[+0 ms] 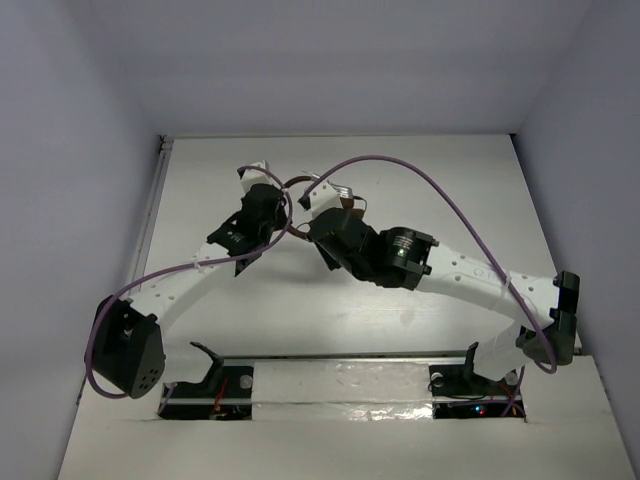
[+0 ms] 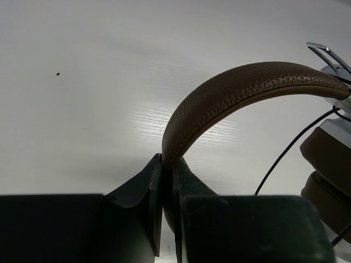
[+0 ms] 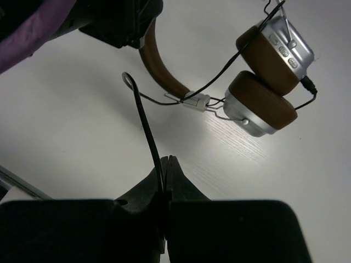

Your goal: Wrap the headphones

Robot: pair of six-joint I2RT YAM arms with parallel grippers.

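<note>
**Current step.** We judge the wrap to be under way: one hand anchors the headphones while the other manages the cable.

**Left hand.** The left hand (image 2: 166, 164) is clenched on the brown headband (image 2: 247, 82), which sits pinched between its fingertips. From the grip, the headband arches up and away to the right of the hand. The ear pads (image 2: 329, 153) lie beyond it at the far right. The white surface (image 2: 82, 109) lies below and ahead.

**Right hand.** The right hand (image 3: 165, 164) is clenched on the thin dark cable (image 3: 143, 120), gripping it at the fingertips. From there the cable runs straight ahead of the hand to a small bend. It then turns right toward the metal hinge beside the headband. The headphones (image 3: 263, 71) lie well ahead and to the right of this hand. The silver earcups (image 3: 288, 46) are folded together, with cable strands crossing them. We cannot tell whether the earcups touch the surface.

**Next move.** We expect the right hand to carry the cable around the headphones. This calls for:
- light tension on the cable
- a steady hold by the left hand
- a path clear of the left hand's fingers
</note>
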